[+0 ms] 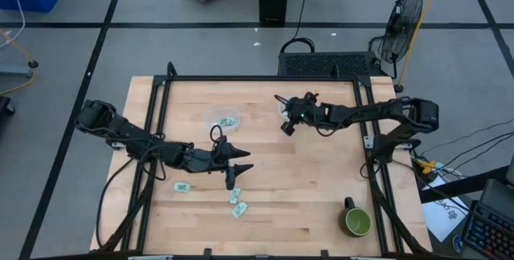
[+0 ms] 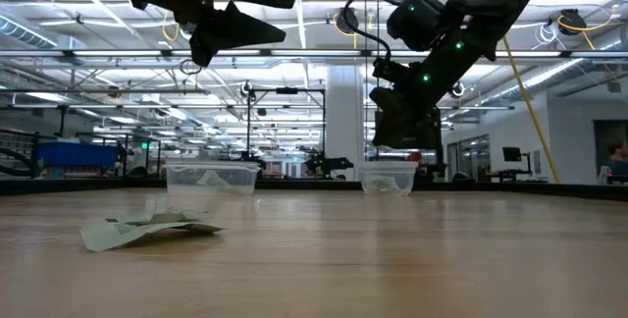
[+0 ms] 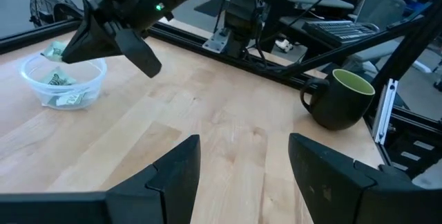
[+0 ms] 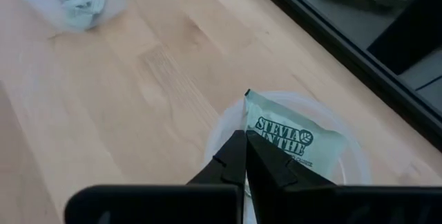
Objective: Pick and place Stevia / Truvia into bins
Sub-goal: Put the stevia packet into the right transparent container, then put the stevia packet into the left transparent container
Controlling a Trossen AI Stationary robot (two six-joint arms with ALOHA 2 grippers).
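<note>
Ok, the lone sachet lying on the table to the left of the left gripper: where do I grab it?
Come straight down from above with the left gripper, which is open and nearest. The sachet lies flat on the table with nothing touching it, so the side offers no edge to grip. Probably best to span its short width and pinch at the middle.

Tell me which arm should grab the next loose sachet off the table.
Left. The left gripper hangs open right above the loose sachets near the table's front. The right gripper is busy: its jaws are shut on a Stevia sachet over the round cup.
</note>
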